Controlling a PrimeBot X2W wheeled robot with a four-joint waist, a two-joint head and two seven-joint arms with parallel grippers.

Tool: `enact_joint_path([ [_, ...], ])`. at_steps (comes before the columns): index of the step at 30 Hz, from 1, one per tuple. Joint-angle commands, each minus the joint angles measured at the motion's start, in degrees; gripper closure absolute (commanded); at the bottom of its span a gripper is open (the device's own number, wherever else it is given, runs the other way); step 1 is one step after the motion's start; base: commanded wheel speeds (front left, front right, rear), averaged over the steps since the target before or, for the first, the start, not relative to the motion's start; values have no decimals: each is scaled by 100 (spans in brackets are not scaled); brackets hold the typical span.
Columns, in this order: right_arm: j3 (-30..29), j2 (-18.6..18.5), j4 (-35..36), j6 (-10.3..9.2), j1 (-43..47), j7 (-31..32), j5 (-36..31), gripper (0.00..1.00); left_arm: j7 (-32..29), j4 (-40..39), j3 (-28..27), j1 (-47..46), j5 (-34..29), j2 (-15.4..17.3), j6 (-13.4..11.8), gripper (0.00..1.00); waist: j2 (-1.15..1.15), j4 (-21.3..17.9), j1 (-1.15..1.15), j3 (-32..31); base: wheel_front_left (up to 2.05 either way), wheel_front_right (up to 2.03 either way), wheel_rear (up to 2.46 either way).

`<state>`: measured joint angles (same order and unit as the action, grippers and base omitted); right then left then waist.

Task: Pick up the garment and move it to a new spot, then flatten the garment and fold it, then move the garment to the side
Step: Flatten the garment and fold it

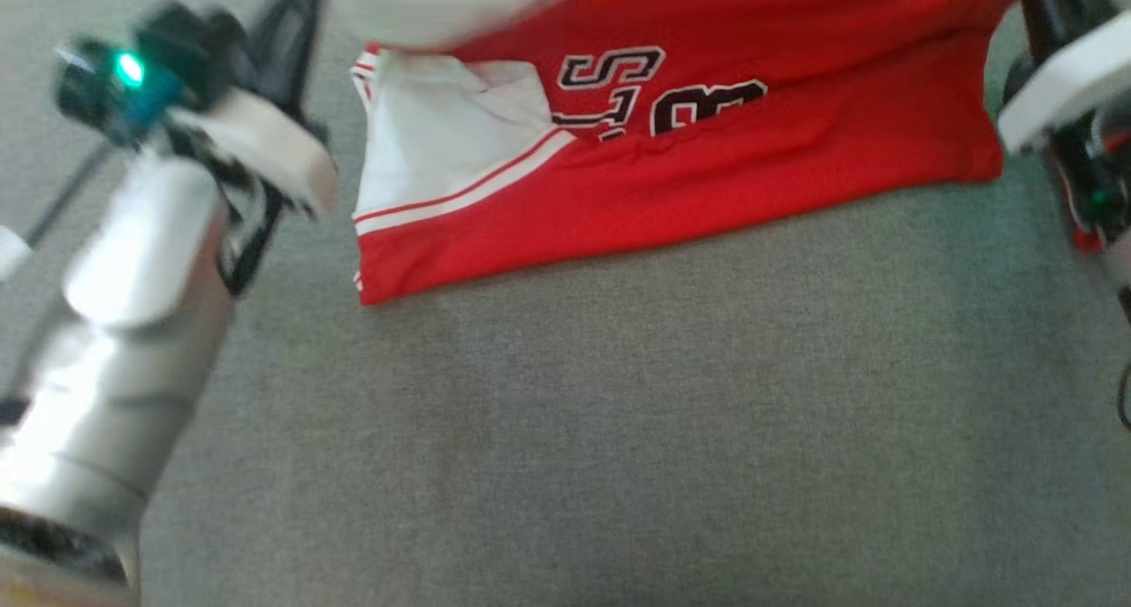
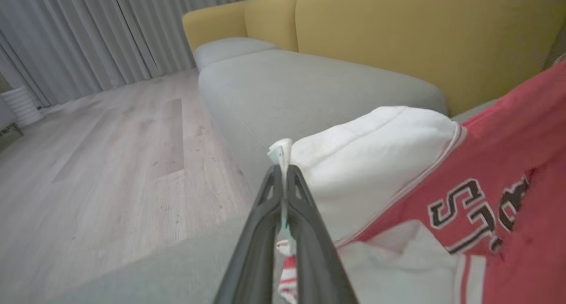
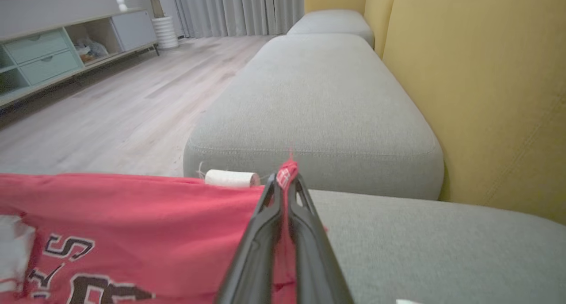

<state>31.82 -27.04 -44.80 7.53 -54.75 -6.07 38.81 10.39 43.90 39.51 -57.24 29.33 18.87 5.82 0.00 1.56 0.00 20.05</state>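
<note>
Garment [image 1: 707, 187] is clamped by closed left pincer [image 2: 283, 172] and closed right pincer [image 3: 286, 183].

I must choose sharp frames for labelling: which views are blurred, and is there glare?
Head view: the left forearm and the white sleeve are blurred; the garment is soft. Left wrist view: left gripper sharp, even light. Right wrist view: right gripper sharp, no glare.

I am holding the garment [image 1: 724, 174], a red jersey with white sleeves, white striping and black-and-white lettering, stretched sideways. My left gripper [image 2: 284, 173] is pinching a white edge and my right gripper [image 3: 287, 180] a red edge. Its lower edge is resting on the grey cushion [image 1: 618, 413].
</note>
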Motion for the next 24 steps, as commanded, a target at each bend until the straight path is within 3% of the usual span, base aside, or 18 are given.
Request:
enact_joint_path([
  [1, 161, -232, 239, -4, 160, 70, 178, 100, -137, -274, -54, 11, 83, 290, 55, 100, 0, 95, 0, -146, 0, 0, 0],
  [8, 1132, -924, 511, -4, 544, 279, 299, 100, -936, -1074, 446, 750, 392, 717, 151, 100, 0, 178, 0, -351, 0, 0, 0],
  [13, 2103, -1332, 559, -4, 566, 310, -134, 100, -1484, -1626, 748, 1137, 651, 988, 162, 100, 0, 200, 0, -344, 0, 0, 0],
  [18, 2633, -1449, 330, -4, 399, 310, -483, 100, -1801, -1932, 836, 1279, 923, 1072, 164, 100, 0, 215, 0, -263, 0, 0, 0],
  [24, 2980, -1338, -123, -4, 80, 213, -752, 100, -2230, -2219, 1022, 1303, 1158, 1173, 165, 100, 0, 235, 0, -119, 0, 0, 0],
])
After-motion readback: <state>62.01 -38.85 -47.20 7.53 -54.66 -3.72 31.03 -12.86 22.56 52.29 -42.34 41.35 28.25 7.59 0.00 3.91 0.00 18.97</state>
